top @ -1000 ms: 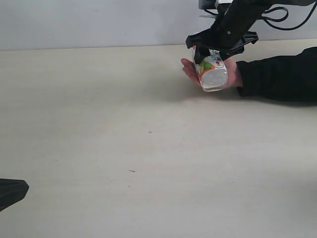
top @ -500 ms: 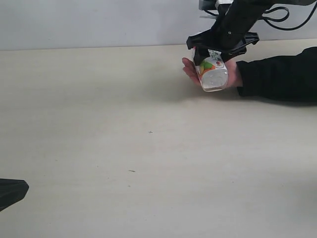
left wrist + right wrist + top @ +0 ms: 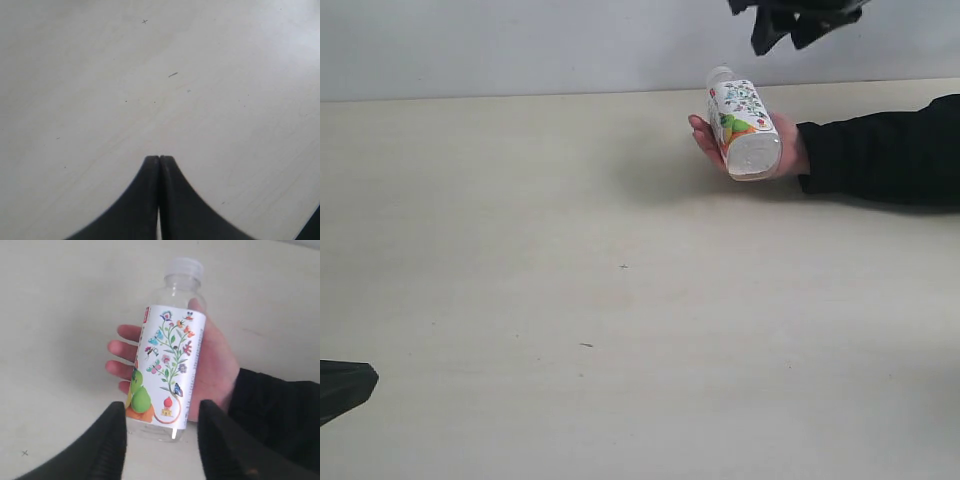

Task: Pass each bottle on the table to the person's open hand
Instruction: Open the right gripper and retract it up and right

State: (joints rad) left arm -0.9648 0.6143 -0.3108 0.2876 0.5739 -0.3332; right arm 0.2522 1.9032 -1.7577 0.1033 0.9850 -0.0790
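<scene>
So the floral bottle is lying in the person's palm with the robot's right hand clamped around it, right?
Not quite. The bottle does lie in the person's palm, but the robot's right hand is not clamped around it. The exterior view shows it hanging clear above the bottle, and the right wrist view shows its jaws apart, touching nothing.

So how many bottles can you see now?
1. The bottle lies on its side in the person's hand, at the far right of the table. Others could be out of view.

Bottle [image 3: 742, 122]: clr glossy plastic; table [image 3: 570, 300]: matt, smooth.
</scene>
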